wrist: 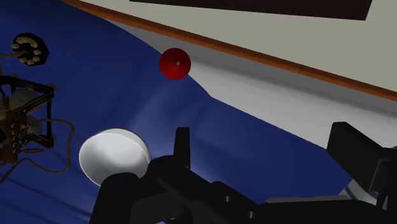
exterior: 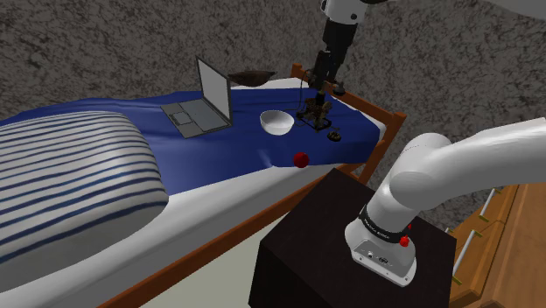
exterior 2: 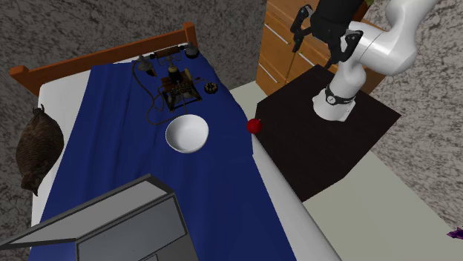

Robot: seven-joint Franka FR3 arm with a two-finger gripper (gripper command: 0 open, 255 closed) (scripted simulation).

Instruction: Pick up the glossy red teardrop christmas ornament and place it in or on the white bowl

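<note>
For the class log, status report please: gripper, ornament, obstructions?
Gripper open, empty, aloft. Red ornament on blue blanket edge, apart from white bowl. Nothing between them.

Up from the dark stand [exterior: 341, 254], the arm [exterior: 455, 162] is fat white tubing with dark joint bands, a small red dot [exterior: 404, 241] near its base, and an all-black gripper [wrist: 267, 143].

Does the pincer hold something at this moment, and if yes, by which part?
Nothing is held. The pincer is open, and the ornament lies apart from it at the edge of the blanket.
</note>
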